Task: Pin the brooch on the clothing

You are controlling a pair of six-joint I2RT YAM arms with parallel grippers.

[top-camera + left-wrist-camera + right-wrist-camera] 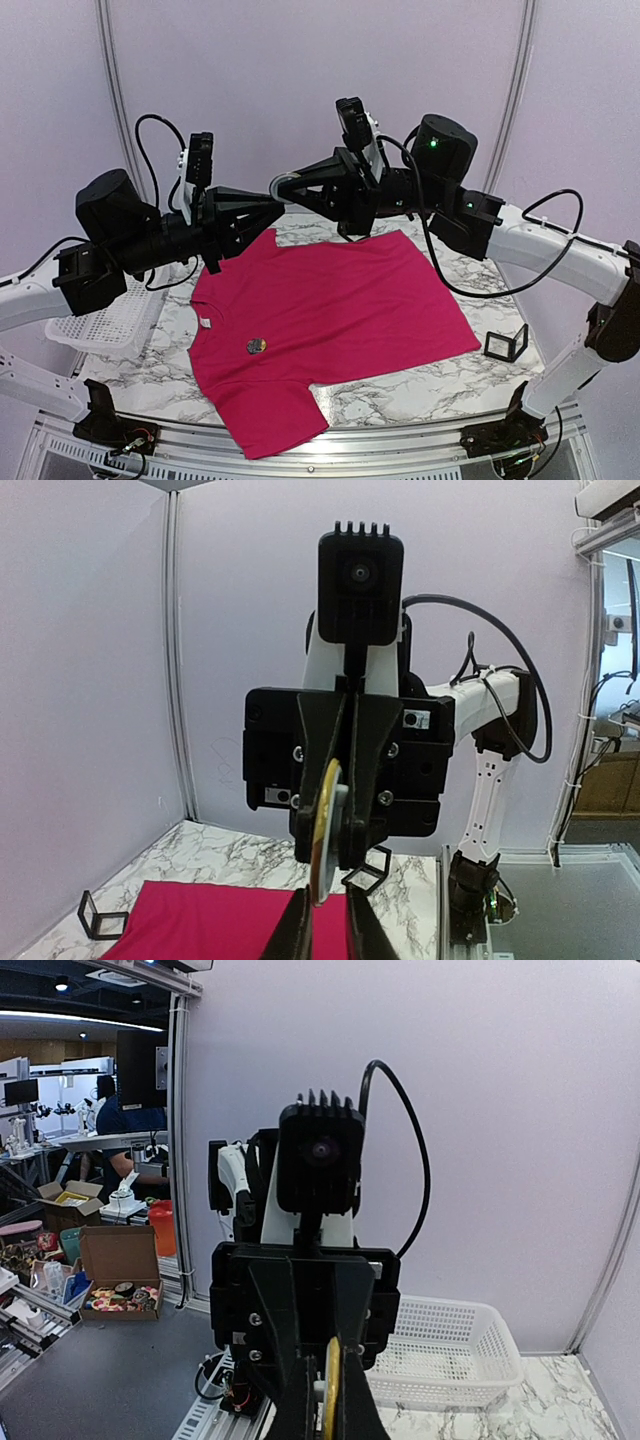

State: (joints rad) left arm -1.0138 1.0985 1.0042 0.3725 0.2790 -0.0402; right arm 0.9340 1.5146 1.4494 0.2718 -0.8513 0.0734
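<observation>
1. Counter: white marble w/ grey veins, carries items 2, 4, 6.
2. Clothing: magenta-pink short-sleeved T-shirt, spread flat across centre of counter. Neck to left, hem to right, one sleeve toward near edge, other toward far edge under left tool.
3. Arms, 2 pcs: left arm and right arm, both raised, wrists turned inward so the tools face each other tip to tip above far edge of shirt, clear of the fabric.
4. Basket: white plastic mesh, at left edge of counter, just beside shirt's neck end, partly under left arm.
5. Right tool: closed on the brooch; left wrist view shows disc edge-on betw. its two fingers.
6. Left tool: fingers close together, narrow gap; lower edge of disc dips toward gap. Cannot tell whether they clamp it.
7. Frame: small black open square stand, on bare counter right of hem, apart from shirt.
8. Brooch: round, gold-coloured rim, held in air betw. the two tools, not on shirt.
9. Round badge: small, yellow/grey, lying on shirt's chest area near neck.
10. Label: white, tiny, at neckline.
</observation>
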